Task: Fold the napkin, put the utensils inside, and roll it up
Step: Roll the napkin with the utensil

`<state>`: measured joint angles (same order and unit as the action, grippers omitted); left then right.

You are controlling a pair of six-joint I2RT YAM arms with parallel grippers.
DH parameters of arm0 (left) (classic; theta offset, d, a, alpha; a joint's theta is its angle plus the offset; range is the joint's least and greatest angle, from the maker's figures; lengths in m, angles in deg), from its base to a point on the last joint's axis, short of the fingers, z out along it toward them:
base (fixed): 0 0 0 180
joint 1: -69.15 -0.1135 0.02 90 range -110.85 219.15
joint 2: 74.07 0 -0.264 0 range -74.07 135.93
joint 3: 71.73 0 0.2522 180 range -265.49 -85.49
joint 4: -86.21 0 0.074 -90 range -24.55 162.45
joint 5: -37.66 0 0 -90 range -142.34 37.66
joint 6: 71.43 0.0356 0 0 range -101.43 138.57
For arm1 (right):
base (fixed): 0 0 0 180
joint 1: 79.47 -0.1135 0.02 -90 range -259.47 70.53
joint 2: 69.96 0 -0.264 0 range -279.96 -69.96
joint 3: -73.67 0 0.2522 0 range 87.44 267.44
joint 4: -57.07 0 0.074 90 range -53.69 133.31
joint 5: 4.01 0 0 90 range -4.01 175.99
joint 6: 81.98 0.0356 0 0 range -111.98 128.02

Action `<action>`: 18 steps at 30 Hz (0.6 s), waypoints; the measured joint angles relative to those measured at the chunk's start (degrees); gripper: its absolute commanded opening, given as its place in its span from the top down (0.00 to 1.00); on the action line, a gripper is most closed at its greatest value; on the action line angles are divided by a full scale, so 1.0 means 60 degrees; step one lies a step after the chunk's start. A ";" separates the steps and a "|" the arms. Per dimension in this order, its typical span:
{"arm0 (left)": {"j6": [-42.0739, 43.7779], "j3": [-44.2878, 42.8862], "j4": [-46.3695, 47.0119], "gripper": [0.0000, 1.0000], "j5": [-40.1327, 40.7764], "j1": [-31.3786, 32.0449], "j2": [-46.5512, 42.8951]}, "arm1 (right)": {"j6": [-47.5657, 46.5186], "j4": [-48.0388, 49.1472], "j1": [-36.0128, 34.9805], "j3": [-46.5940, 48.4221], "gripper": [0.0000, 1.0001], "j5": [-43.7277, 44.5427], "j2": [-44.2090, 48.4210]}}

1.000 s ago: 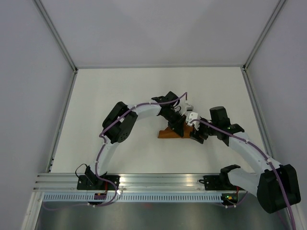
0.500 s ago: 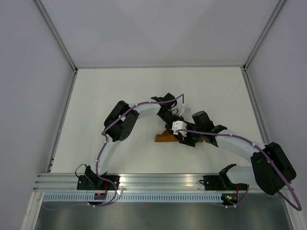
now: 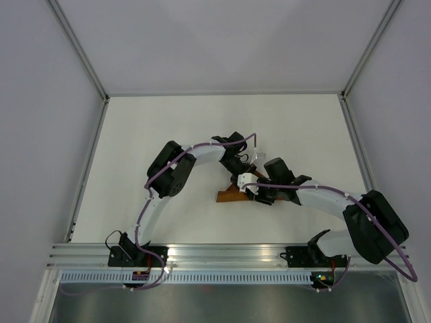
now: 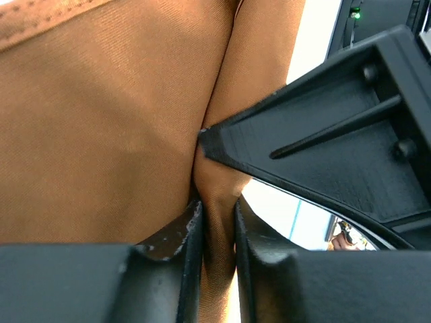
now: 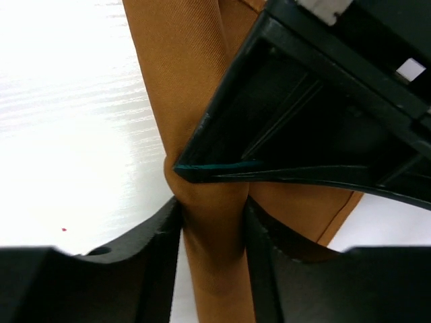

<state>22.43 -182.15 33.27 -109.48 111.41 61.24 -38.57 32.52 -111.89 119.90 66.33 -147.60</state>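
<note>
Rust-orange napkin point(image 4: 101, 134), plain, with fine weave and faint sheen; black left claw point(image 4: 217, 208) and right claw point(image 5: 212, 215); white bench point(image 3: 135, 134); purple cable point(image 3: 202, 145) along white, black-jointed left arm point(image 3: 205, 155).

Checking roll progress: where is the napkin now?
Top view: the napkin lies bunched near the table's middle, pinched by the left claw and the right claw.

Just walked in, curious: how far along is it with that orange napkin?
Folding looks done: the napkin is a small narrow bundle, not a flat sheet. In hand: the left gripper and right gripper both pinch it, apparently rolling. Left: finishing the roll. The knife isn't visible, possibly wrapped inside.
</note>
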 measured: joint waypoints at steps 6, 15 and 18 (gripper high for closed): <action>-0.0040 -0.0022 -0.0047 0.71 0.0015 -0.0069 0.0004 | -0.0106 -0.0255 -0.0036 0.0193 0.72 -0.0164 -0.0215; -0.0674 0.0022 0.0259 0.68 -0.0011 -0.0324 -0.0044 | -0.0317 -0.0310 -0.0033 0.0379 0.80 -0.0164 -0.0404; -0.0962 0.0233 0.0634 0.67 -0.0015 -0.0448 -0.0219 | -0.0375 -0.0306 -0.0033 0.0433 0.81 -0.0142 -0.0448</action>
<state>16.66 -180.75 37.07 -109.57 108.72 59.93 -40.82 30.69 -112.09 122.51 65.48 -150.29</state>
